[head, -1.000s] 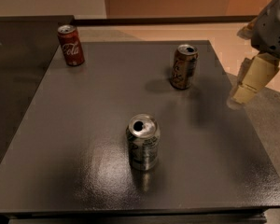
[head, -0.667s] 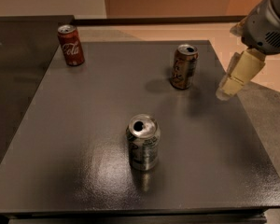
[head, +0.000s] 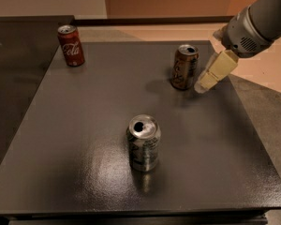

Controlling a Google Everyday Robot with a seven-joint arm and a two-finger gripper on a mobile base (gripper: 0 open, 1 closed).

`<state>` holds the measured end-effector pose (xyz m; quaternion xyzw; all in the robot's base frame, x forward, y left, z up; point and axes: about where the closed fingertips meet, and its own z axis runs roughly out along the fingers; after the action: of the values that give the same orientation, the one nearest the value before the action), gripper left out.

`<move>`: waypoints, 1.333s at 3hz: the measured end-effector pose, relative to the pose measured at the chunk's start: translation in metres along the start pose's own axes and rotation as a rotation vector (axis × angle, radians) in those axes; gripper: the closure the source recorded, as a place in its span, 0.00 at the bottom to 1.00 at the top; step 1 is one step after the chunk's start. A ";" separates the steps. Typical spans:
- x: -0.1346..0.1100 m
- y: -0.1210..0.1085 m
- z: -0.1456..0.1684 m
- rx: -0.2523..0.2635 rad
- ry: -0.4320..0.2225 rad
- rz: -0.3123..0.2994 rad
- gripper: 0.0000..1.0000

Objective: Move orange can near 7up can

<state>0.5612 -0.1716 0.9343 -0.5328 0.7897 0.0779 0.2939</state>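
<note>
The orange can (head: 184, 67) stands upright at the back right of the dark table (head: 93, 107). It has a brownish-orange body and a silver top. The 7up can (head: 143, 143) stands upright near the table's front middle, silvery grey-green with an opened top. My gripper (head: 202, 85) comes in from the upper right on a grey arm. Its pale yellow finger tip is just right of the orange can, close to its side and well above the table.
A red Coca-Cola can (head: 70, 45) stands upright at the table's back left corner. The table's right edge (head: 253, 125) runs next to a grey floor. A pale wall and an orange panel lie behind.
My gripper has moved left and slightly down, from beyond the table's right edge to just beside the orange can. The cans have not moved.
</note>
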 end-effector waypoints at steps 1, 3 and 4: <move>-0.012 -0.014 0.025 -0.012 -0.056 0.034 0.00; -0.029 -0.039 0.051 -0.018 -0.111 0.091 0.00; -0.030 -0.045 0.058 -0.020 -0.111 0.106 0.18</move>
<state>0.6305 -0.1414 0.9119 -0.4883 0.7983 0.1308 0.3273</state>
